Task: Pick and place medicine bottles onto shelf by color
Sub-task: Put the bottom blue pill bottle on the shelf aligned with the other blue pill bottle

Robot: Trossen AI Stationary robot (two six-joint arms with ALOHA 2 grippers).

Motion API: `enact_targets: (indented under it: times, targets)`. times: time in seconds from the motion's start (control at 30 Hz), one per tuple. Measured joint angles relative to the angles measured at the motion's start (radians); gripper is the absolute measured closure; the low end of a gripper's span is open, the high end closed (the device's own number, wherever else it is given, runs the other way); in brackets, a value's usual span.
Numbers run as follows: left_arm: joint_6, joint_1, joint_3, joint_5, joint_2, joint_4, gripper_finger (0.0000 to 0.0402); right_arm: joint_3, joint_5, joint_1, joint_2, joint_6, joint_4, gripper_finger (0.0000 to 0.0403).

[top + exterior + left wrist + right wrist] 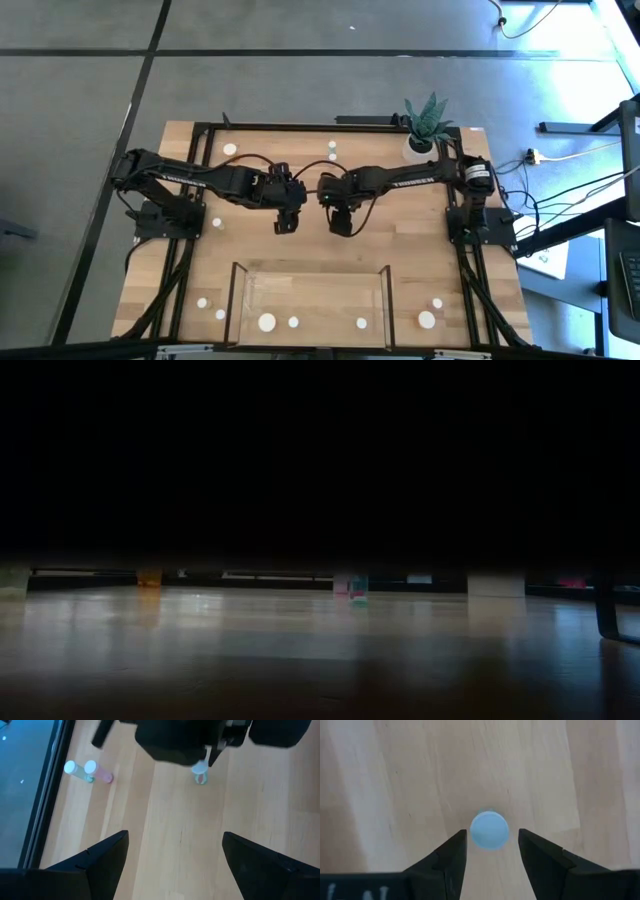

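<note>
The bench carries scattered bottles; the shelf at its near edge holds three; most remain. Mid-bench, the right gripper is spread around a white-capped bottle, not pinching; the left gripper hangs spread, empty.

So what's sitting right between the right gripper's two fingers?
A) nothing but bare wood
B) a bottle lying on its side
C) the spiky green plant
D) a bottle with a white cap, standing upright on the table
D: the right wrist view looks straight down on a round white cap between the right gripper's fingers, with a gap on each side, so the bottle stands upright on the tabletop and is not clamped.
</note>
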Motion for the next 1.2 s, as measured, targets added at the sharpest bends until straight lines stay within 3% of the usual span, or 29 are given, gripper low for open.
enact_targets:
  times: [0.4,0.5,0.8,1.2]
  targets:
    - [0.009,0.032,-0.019,0.01,0.0,0.009,0.0085,0.0,0.007,0.0,-0.161,-0.002,-0.137,0.0226]
    - [0.009,0.059,-0.064,0.014,0.0,0.027,0.0085,0.0,0.073,0.008,-0.212,0.002,-0.191,0.0226]
    - [0.171,0.145,-0.256,0.272,0.0,0.407,0.0085,0.0,0.323,0.052,-0.392,0.111,-0.341,0.0226]
    - [0.251,0.167,-0.384,0.315,0.058,0.72,0.0085,0.0,0.342,0.089,-0.526,0.127,-0.341,0.0226]
